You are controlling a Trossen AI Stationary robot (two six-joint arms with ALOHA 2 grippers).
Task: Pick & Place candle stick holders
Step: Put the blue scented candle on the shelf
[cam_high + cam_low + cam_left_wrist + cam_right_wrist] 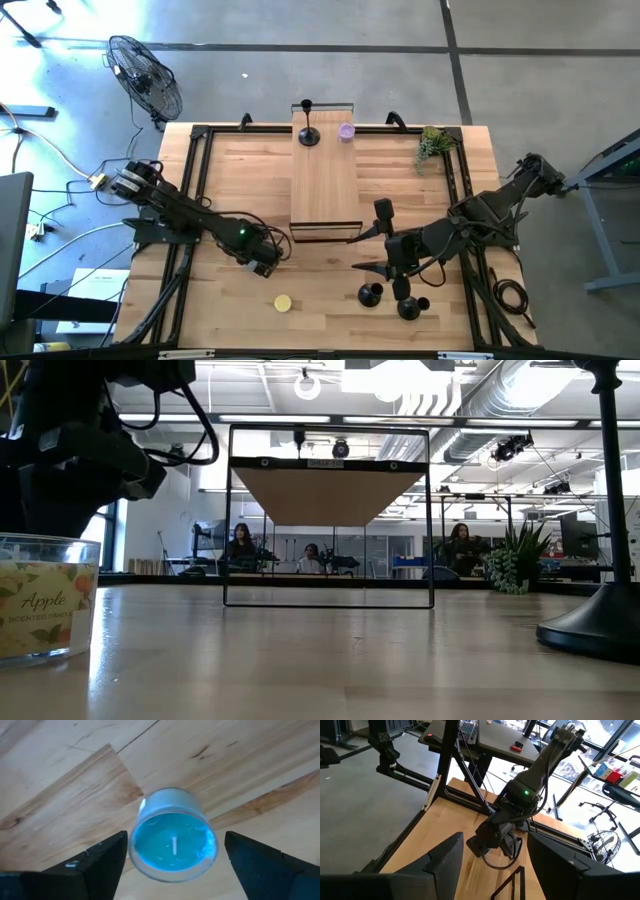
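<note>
Three matte-black candle stick holders show in the high view. One [308,135] stands on the far end of a raised wooden platform [325,185]. Two [370,294] [409,307] stand on their bases on the table at the near right; one of these rises at the right of the low view [606,510]. My right gripper [374,240] [495,845] is open and empty, level, just beyond those two holders and pointing toward the table's left. My left gripper [268,266] [172,840] is open above a glass candle jar [172,842], one finger on each side, apart from it.
Another candle jar [283,302] [45,605] stands near the front edge, left of the middle. A purple candle [346,131] sits on the platform beside the far holder. A small plant [432,146] stands at the far right. A black frame rail [190,200] borders the table.
</note>
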